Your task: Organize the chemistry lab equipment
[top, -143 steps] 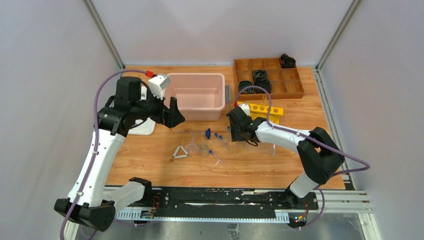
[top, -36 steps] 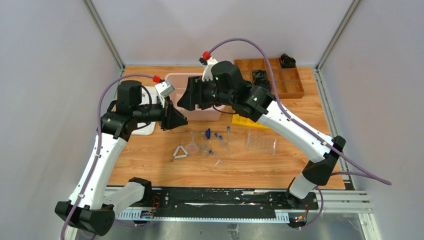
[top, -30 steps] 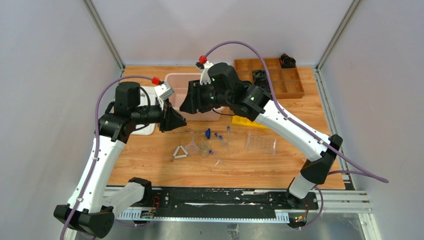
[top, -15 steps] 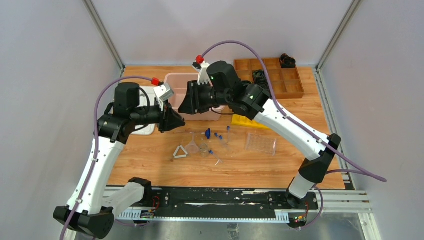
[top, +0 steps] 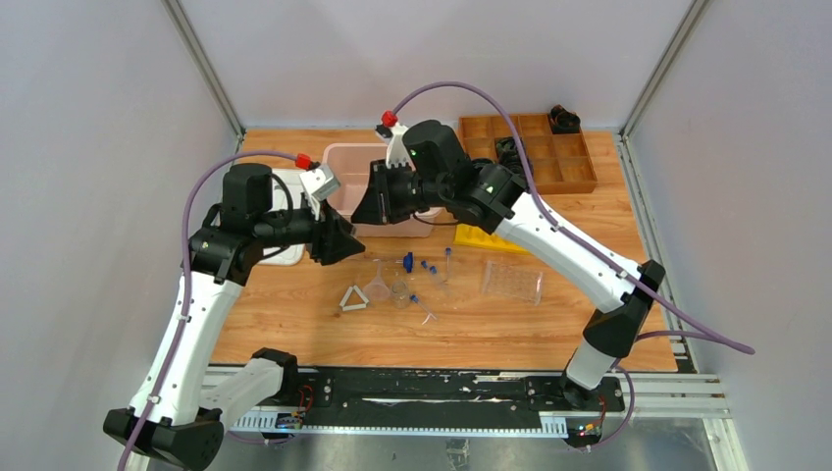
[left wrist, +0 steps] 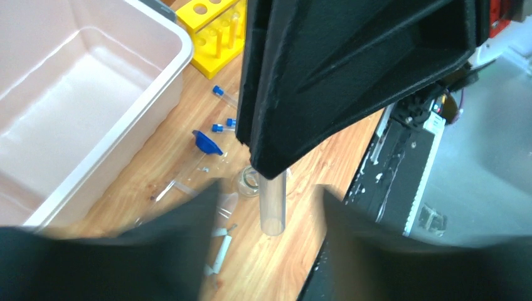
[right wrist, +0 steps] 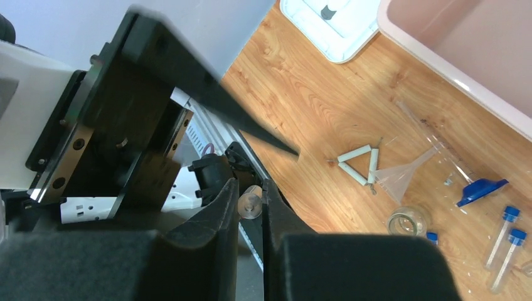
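Tube (left wrist: 274, 207) is in the air just off the near-left corner of the pink bin (left wrist: 182, 47), above the table, with both arms meeting on it.

- Right gripper (right wrist: 250, 191): fingers nearly closed, pinching the tube. From its own camera the tube shows end-on as a small circle between the fingers, so the long axis runs roughly along that camera's line of sight.
- Left gripper (left wrist: 270, 188): fingers spread wide, holding nothing. The tube sits in the gap between them, clear of both sides.
- From the left wrist, the tube sticks out past the right gripper's tip and points down toward the boards in front of the bin. Its lower end looks open and no blue cap is visible. Its long axis lies along the left gap rather than crossing it.

My read: this is a handover and the right arm owns the tube now. The left arm should back straight out along its own fingers, since a sideways move would clip the tube. The rest of the glassware lies on the boards in front of the bin.
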Tool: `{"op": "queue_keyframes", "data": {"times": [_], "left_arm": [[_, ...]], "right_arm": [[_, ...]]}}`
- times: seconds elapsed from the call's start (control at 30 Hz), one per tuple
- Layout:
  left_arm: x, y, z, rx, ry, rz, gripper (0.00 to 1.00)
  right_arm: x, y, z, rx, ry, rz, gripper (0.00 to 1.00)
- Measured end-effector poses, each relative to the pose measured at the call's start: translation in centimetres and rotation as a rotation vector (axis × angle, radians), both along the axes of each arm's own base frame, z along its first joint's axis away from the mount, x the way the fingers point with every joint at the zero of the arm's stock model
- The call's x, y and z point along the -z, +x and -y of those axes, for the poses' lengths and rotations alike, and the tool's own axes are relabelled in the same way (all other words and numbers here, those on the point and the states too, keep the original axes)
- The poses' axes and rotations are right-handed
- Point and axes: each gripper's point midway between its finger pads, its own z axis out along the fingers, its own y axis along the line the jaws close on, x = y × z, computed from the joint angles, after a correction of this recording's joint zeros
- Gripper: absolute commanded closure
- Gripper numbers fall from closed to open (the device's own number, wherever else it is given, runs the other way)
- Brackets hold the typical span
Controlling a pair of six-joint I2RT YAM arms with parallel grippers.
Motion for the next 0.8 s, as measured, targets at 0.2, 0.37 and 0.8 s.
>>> {"op": "queue_keyframes", "data": {"times": [0.2,0.37,0.8], "left_arm": [[0.7,0.3,-0.5,-0.028,0.036,-0.008,0.0],[1.0,1.5,-1.6,-0.1,0.102,-0.03,0.0],[2.9,5.1,-6.7,-0.367,0.377,-0.089,0.0]], "right_arm": [[0.5,2.0,2.7,0.067,-0.02,0.014,1.0],[1.9,5.0,8.9,0.216,-0.073,0.029,1.0],[7.2,8.0,25.8,0.649,-0.339,0.118,1.0]]}}
